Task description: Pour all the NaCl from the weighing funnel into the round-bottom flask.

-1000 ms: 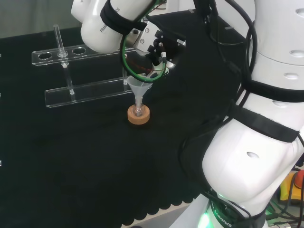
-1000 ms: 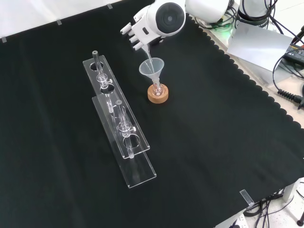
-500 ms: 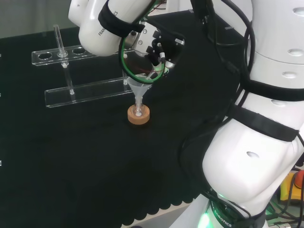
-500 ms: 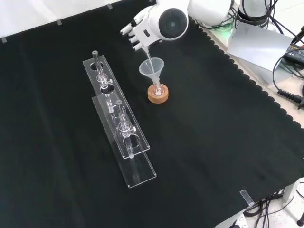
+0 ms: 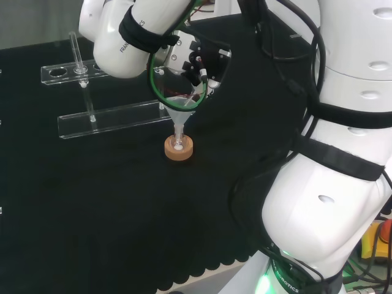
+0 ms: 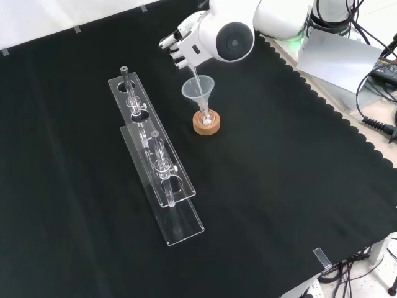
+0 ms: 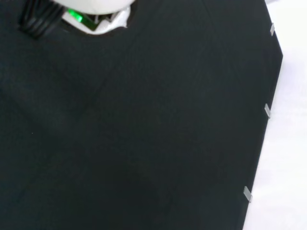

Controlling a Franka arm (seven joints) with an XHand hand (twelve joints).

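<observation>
Black cloth (image 6: 279,186) covers the bench, its scalloped edge seen along the right side of the front view, with pale floor beyond it. Near the upper middle of the front view a cork ring stand (image 6: 206,123) is set on the cloth, and the small round-bottom flask (image 6: 205,116) is seated in it; a little white material is seen in the flask's bottom. A clear funnel (image 6: 197,90) is stood upright in the flask's neck. In the head view the same stand (image 5: 179,149) is seen just left of centre, with the funnel (image 5: 178,116) rising from it.

Above the funnel, at the top of the front view, the hand (image 6: 185,43) is held partly behind a big white arm link with a round grey cap (image 6: 234,42). Its fingers are curled round a thin clear piece, the weighing funnel (image 6: 193,72), which is tilted downwards so that its lower end is placed in the funnel's mouth. Whether any salt is left inside it cannot be told.

To the left of the stand in the front view, a clear acrylic rack (image 6: 152,155) is laid diagonally across the cloth, with a thin glass tube (image 6: 126,79) stood upright at its upper end. In the wrist view, bare black cloth (image 7: 144,134) and its white border are seen.
</observation>
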